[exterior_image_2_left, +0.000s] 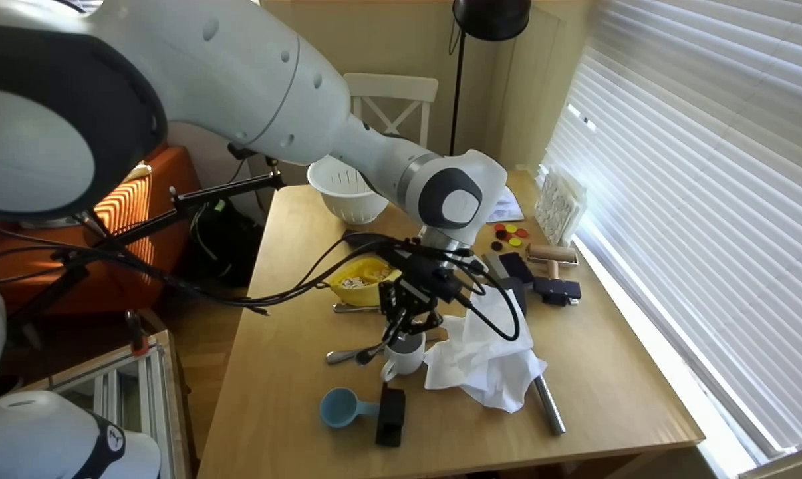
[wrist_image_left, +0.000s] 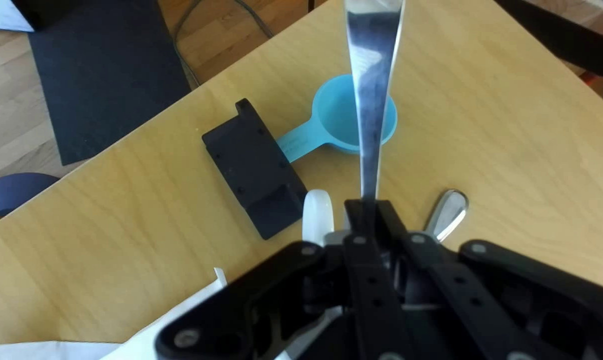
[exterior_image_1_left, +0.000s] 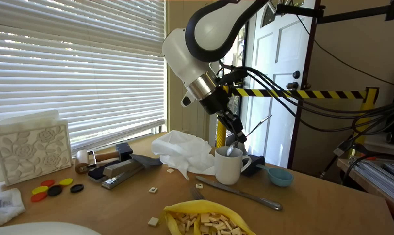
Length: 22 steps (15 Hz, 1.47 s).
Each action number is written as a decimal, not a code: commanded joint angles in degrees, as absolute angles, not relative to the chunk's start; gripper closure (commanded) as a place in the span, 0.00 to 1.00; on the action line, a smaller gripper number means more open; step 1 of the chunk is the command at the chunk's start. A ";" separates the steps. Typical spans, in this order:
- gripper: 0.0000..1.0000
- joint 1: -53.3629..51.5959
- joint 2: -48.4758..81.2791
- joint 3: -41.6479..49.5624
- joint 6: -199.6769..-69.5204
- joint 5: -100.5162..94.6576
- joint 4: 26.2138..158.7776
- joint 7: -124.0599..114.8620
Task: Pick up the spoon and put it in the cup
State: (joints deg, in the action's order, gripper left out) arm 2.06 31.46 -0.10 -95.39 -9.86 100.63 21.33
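Because the end effector [exterior_image_1_left: 241,138] is clenched on the spoon [wrist_image_left: 371,95] along its handle, pick-up reads as done and the placing in the mug [exterior_image_1_left: 228,169] as the step in hand. Spoon slants at the mug's mouth: bowl end low, handle end up and outward. Whether the bowl dips below the rim, can't tell. Next move, my judgement: swing the handle more upright, lower until the bowl sits well inside, then let go; a release at this slant could tip the spoon back over the rim.

Edges and room. Crumpled white sheet [exterior_image_1_left: 184,150], paper or cloth, just beside the mug, on the side away from the mug's handle. Table knife [exterior_image_1_left: 246,195] close by on another side. Mug's handle aims at a black block [wrist_image_left: 251,170], near; blue measuring scoop [exterior_image_1_left: 281,178] farther off, its grip meeting the block. Worktop [wrist_image_left: 131,260] edge lies beyond both as seen from the mug. Best open stretch: outward from the mug past the knife's handle end. Slack cables [exterior_image_2_left: 245,302] loop higher than the mug, worth watching on any lift
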 commanded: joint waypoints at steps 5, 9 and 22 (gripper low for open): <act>0.98 2.21 35.85 -0.55 -89.35 -12.40 93.35 22.47; 0.98 2.51 36.26 -0.79 -88.06 -11.69 92.28 22.48; 0.98 1.54 41.02 -3.01 -96.32 -4.25 94.44 12.83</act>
State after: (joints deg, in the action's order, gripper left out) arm 1.33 40.75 -2.92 -94.53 -6.40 94.02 14.86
